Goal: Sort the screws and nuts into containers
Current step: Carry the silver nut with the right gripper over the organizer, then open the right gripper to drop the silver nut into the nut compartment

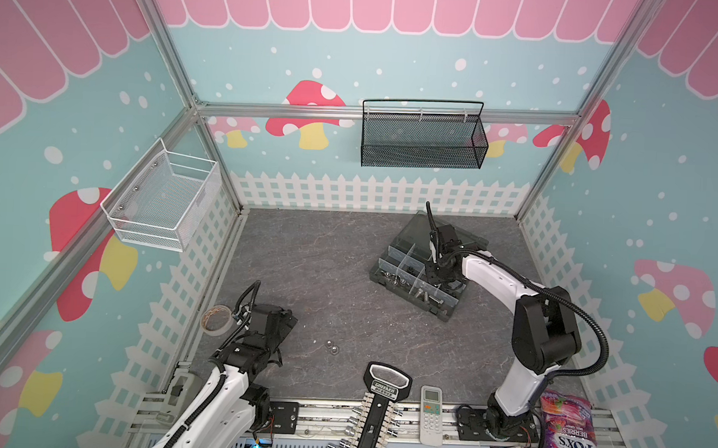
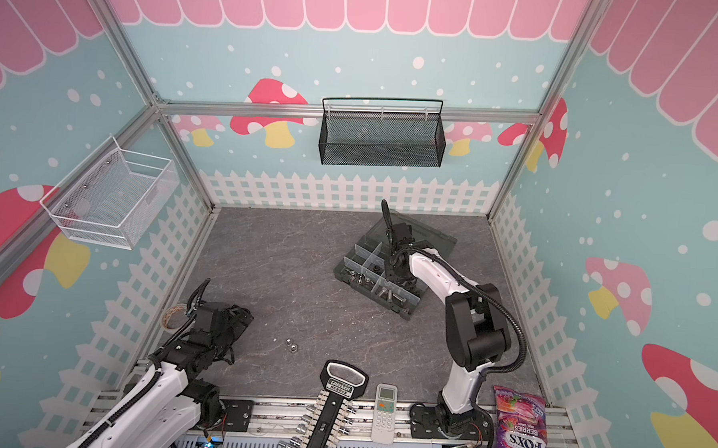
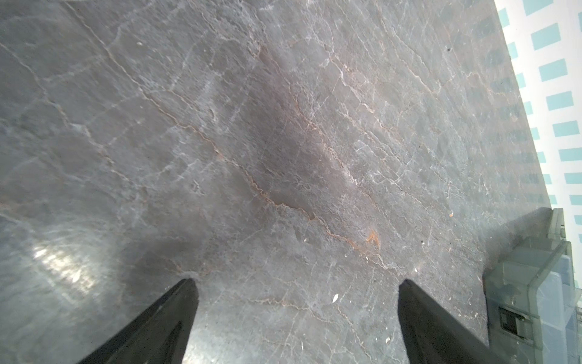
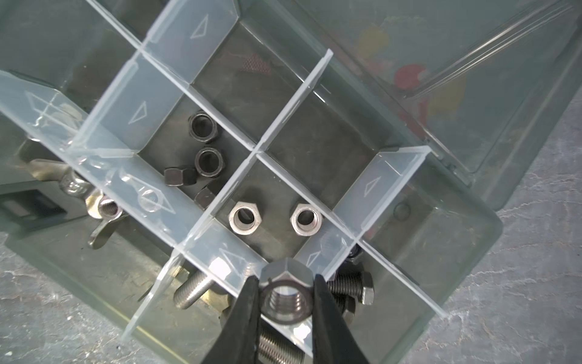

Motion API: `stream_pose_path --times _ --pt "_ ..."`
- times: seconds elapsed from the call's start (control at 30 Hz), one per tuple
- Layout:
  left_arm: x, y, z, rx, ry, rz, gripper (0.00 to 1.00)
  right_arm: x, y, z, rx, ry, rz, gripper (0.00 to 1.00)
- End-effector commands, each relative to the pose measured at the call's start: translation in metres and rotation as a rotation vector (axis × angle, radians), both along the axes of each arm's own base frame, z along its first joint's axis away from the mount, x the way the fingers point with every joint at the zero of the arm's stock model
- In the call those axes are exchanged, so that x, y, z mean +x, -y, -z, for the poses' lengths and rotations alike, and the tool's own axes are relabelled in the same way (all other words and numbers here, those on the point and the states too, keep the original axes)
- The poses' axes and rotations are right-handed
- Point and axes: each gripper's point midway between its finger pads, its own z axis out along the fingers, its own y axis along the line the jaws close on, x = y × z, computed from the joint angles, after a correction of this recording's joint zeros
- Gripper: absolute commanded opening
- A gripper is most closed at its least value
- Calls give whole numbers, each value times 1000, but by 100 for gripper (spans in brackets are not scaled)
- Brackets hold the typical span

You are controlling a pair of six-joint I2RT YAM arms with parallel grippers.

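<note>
Grip first — right gripper [image 4: 285,280] almost closed, fingers [image 4: 245,302] pinching a silver hex nut [image 4: 285,304] by opposite flats, threaded bore facing the wrist camera. Poised low over the open organiser box [image 4: 456,252], the nut seen against a light divider [image 4: 220,261]. Just past that divider, a compartment with two silver nuts [image 4: 243,217] lying flat, apart from each other; next to it, a compartment with black nuts [image 4: 210,162] bunched together. Below the pinched nut, silver screws [image 4: 192,288] on one side of a divider and dark screws [image 4: 349,283] on the other. In both top views, right gripper [image 1: 442,278] [image 2: 401,276] down over the middle of the organiser box [image 1: 382,267] [image 2: 347,266], lid [image 1: 415,231] [image 2: 431,236] tilted back.

Left gripper [image 3: 297,283] spread to full width, clasping nothing, only grey veined table [image 3: 283,126] between the fingers. In both top views, left gripper [image 1: 284,319] [image 2: 241,313] low at the table's front left; two loose nuts [image 1: 333,347] [image 2: 289,344] on the table to its right, just beside each other — touching or not, cannot tell — and well apart from the organiser box.
</note>
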Motion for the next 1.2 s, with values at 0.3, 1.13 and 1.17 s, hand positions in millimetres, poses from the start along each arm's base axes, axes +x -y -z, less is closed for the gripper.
stream_pose_path --times 0.3,1.13,1.17 --pt "-2 -1 5 -16 -5 -21 100 -12 3 31 -11 -71 -19 17" --pt "4 1 1 -18 3 -15 100 -9 3 4 0 -25 -15 37" --pt "4 0 2 -17 2 -16 100 -9 2 -2 7 -14 -17 38"
